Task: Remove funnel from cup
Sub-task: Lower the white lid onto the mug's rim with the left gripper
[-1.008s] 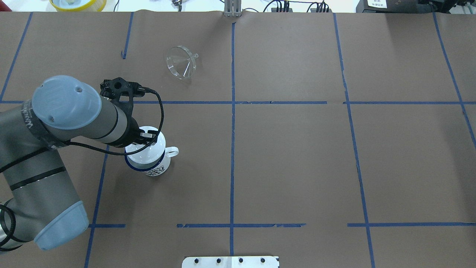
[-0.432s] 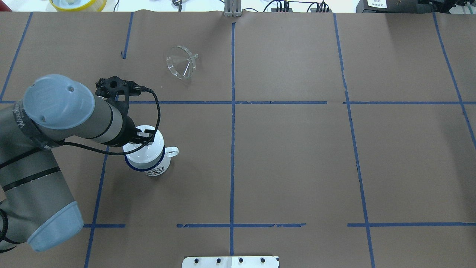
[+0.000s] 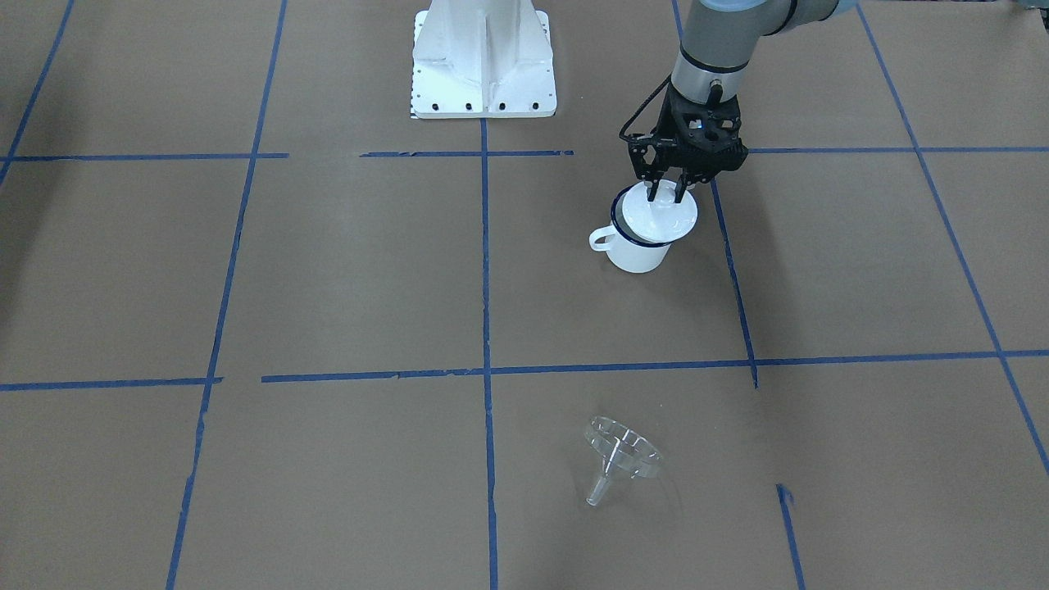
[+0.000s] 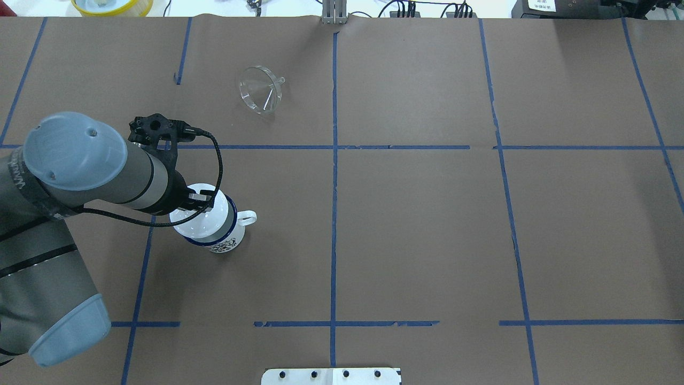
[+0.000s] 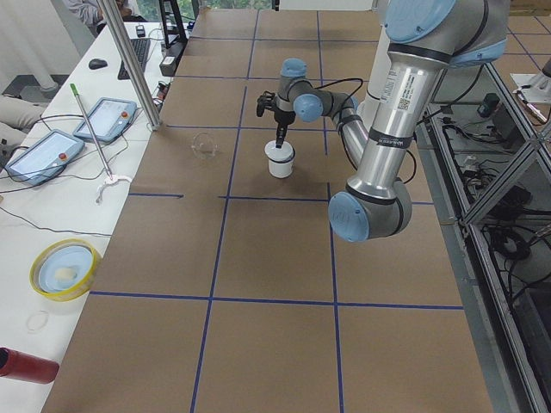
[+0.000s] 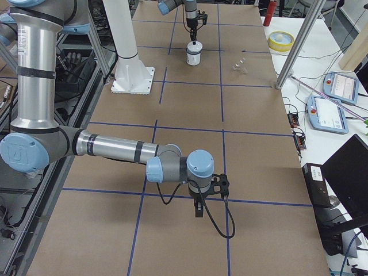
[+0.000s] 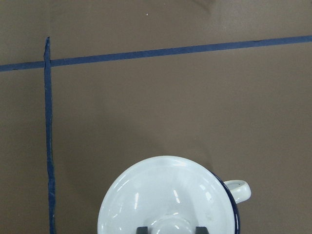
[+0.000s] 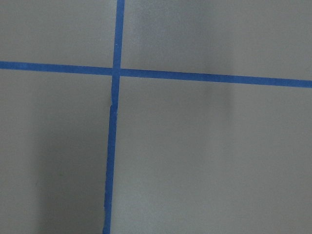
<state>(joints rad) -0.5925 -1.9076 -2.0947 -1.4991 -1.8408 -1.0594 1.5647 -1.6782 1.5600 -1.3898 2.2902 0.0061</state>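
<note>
Left gripper (image 3: 666,197) clamps the lid (image 3: 660,217) knob, lid skewed over the cup (image 3: 635,256); funnel (image 3: 620,449) well apart.

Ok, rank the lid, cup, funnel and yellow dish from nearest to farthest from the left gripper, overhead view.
1. lid: its knob is held in the left gripper.
2. cup: just under the lid.
3. funnel: lying farther out, toward the centre.
4. yellow dish: at the far edge, on the left.
</note>
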